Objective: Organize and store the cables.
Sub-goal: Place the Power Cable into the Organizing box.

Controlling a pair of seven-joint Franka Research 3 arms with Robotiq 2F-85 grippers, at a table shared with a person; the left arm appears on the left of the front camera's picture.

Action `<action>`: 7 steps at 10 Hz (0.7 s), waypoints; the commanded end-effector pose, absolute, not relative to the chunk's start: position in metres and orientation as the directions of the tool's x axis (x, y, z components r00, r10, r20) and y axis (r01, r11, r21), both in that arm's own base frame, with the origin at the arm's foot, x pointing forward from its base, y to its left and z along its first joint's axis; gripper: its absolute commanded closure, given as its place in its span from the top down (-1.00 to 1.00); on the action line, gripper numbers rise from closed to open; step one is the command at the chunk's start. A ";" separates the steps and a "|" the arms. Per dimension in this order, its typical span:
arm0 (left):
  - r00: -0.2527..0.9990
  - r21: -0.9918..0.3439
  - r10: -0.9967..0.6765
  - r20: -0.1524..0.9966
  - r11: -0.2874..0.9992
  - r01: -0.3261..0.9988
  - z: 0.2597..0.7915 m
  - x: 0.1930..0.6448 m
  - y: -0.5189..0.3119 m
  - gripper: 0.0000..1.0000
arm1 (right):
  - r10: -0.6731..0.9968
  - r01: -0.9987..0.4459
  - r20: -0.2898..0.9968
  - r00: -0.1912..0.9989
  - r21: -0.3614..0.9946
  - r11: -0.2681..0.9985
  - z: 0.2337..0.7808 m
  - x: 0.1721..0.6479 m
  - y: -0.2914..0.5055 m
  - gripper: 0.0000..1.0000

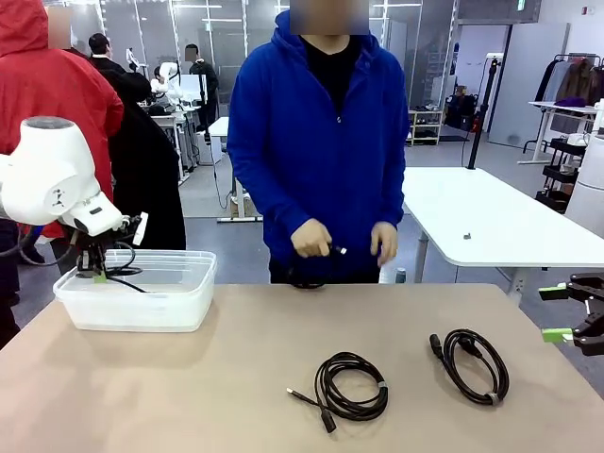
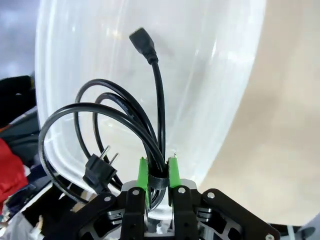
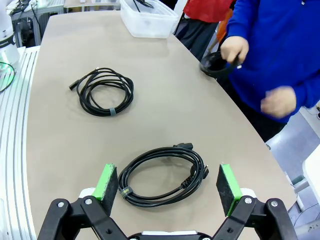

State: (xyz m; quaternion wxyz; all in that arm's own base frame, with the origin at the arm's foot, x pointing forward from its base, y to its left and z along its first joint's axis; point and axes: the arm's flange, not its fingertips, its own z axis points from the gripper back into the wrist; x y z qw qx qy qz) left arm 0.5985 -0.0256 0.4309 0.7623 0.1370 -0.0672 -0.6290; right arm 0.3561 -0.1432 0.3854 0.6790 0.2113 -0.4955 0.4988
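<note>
The left fingers (image 2: 143, 172) clench a light, floppy cable coil (image 2: 125, 115) at its strap over the clear tub (image 1: 142, 302), while the right fingers (image 3: 106, 181) gape above another coil (image 3: 165, 154) on the worktop (image 1: 236, 377), probably best pinched at its strap too.

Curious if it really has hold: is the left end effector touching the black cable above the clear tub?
Touching. In the left wrist view the left end effector clamps the cable, both green pads pressed against it.
</note>
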 end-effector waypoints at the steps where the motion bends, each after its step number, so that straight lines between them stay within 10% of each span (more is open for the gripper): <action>1: 0.200 0.245 -0.979 -0.047 0.183 0.952 0.421 0.623 -0.018 -0.64 | 0.477 -0.888 0.879 0.023 -0.201 0.413 0.387 0.355 -0.143 1.00; 2: 0.195 0.233 -0.980 -0.048 0.179 0.956 0.418 0.624 -0.017 -0.64 | 0.477 -0.888 0.879 0.023 -0.201 0.413 0.387 0.355 -0.143 1.00; 5: 0.205 0.226 -0.977 -0.056 0.187 0.956 0.421 0.626 -0.019 0.70 | 0.477 -0.888 0.879 0.023 -0.201 0.413 0.387 0.355 -0.143 1.00; 7: 0.212 0.224 -0.975 -0.066 0.192 0.955 0.427 0.620 -0.017 1.00 | 0.477 -0.888 0.879 0.023 -0.201 0.413 0.387 0.355 -0.143 1.00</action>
